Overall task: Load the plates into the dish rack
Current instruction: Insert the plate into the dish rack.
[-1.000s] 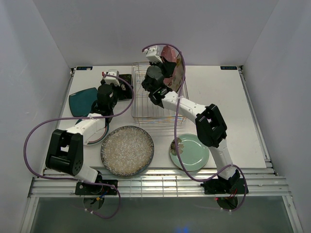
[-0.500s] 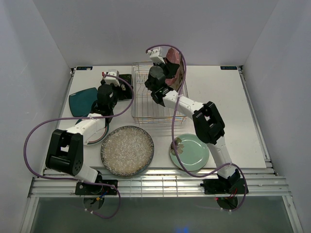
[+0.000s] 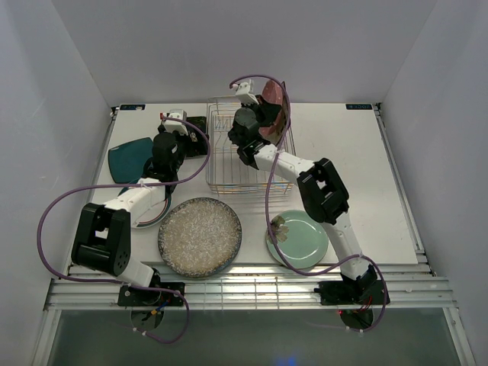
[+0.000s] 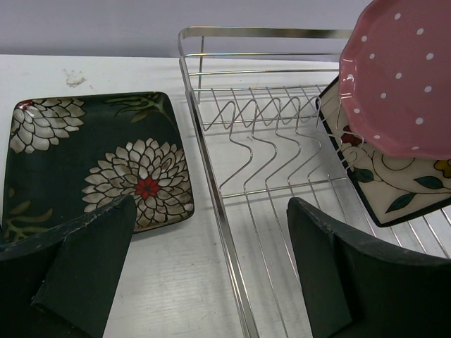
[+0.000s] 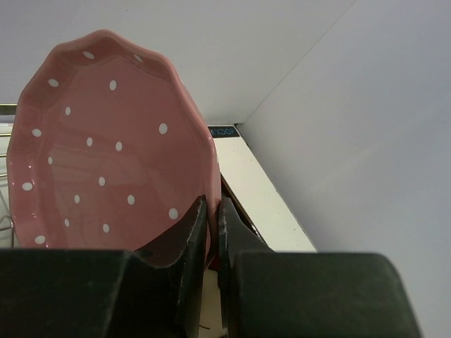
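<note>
Jaws of the right gripper [image 5: 210, 218] are clamped on the rim of the pink plate [image 5: 106, 141], held upright above the rack [image 4: 261, 162] beside the cream plate [image 4: 394, 190] standing in it. The left gripper [image 4: 211, 267] is spread wide near the black plate [image 4: 91, 162]. Lowering between 2 tines is called for next.

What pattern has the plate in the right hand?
The plate is pink with white dots; best in right wrist view.
</note>
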Available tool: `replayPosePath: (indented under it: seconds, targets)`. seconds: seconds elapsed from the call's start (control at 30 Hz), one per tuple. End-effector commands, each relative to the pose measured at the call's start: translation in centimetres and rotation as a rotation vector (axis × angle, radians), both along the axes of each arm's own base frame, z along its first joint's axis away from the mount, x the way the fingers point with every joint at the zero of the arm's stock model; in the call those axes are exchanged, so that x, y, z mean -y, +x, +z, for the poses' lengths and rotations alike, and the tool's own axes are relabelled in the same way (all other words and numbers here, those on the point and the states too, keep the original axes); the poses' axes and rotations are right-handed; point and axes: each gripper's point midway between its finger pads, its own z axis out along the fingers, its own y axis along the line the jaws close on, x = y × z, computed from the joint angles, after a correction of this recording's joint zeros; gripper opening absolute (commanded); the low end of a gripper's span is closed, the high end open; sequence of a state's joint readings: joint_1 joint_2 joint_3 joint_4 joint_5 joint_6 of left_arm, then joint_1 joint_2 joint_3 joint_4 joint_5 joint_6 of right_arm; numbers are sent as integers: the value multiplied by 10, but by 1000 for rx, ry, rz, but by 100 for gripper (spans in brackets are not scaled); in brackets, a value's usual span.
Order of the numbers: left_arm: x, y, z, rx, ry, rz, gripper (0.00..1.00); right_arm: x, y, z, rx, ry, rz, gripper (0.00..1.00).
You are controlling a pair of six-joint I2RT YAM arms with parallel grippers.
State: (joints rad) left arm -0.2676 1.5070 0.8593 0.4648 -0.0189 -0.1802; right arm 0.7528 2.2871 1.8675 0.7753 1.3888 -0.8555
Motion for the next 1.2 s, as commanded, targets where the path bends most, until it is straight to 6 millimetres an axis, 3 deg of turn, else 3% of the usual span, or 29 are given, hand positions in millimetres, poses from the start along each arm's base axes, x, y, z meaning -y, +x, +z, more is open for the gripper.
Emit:
replayPosePath:
  seconds: [0.0,0.7,1.17]
  targets:
    - [-4,-1,22,60,-10,10,98,3,-2,37,157,140,-1,8]
    - [-5,-2,23,63,-9,13,98,-7,-6,35,150,78,3,8]
    - [-14,-1,26,68,-23,65,98,-11,-7,4,124,85,21,8]
